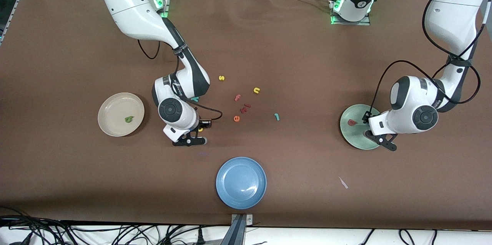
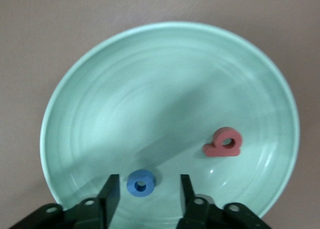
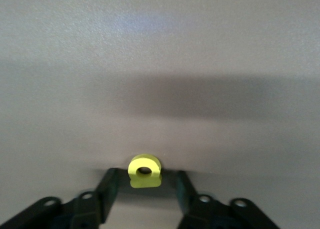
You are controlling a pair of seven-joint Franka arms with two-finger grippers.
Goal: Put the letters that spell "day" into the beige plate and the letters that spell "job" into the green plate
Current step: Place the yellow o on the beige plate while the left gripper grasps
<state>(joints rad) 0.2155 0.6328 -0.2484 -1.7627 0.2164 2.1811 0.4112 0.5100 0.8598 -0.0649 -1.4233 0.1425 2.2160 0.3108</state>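
Over at the left arm's end of the table, the left gripper (image 2: 145,196) hangs above the green plate (image 2: 125,84), jaws parted, and the blue o (image 2: 140,182) lies flat on the plate between the fingers (image 2: 111,194) with a clear gap on each side, touching neither. The salmon b (image 2: 224,143) sits on the same plate, a little apart from the o. That makes 2 letters in the green plate.

At the right arm's end, the right gripper (image 3: 145,194) is low over the bare table, about a plate's width from the beige plate (image 1: 111,103). The yellow a (image 3: 144,170) sits between its fingers (image 3: 107,189), jaws spread wider than the letter, nothing gripped that I can see. The green d (image 1: 129,119) lies in the beige plate, 1 letter there.

Mid-table, the teal j (image 1: 276,116) lies loose on the cloth, near the orange e (image 1: 236,118), the salmon f (image 1: 237,98), the yellow n (image 1: 256,90) and the yellow s (image 1: 221,78). A teal piece (image 1: 195,99) peeks out by the right arm's wrist; its shape I cannot tell. The blue plate (image 1: 241,182) sits nearest the front camera.
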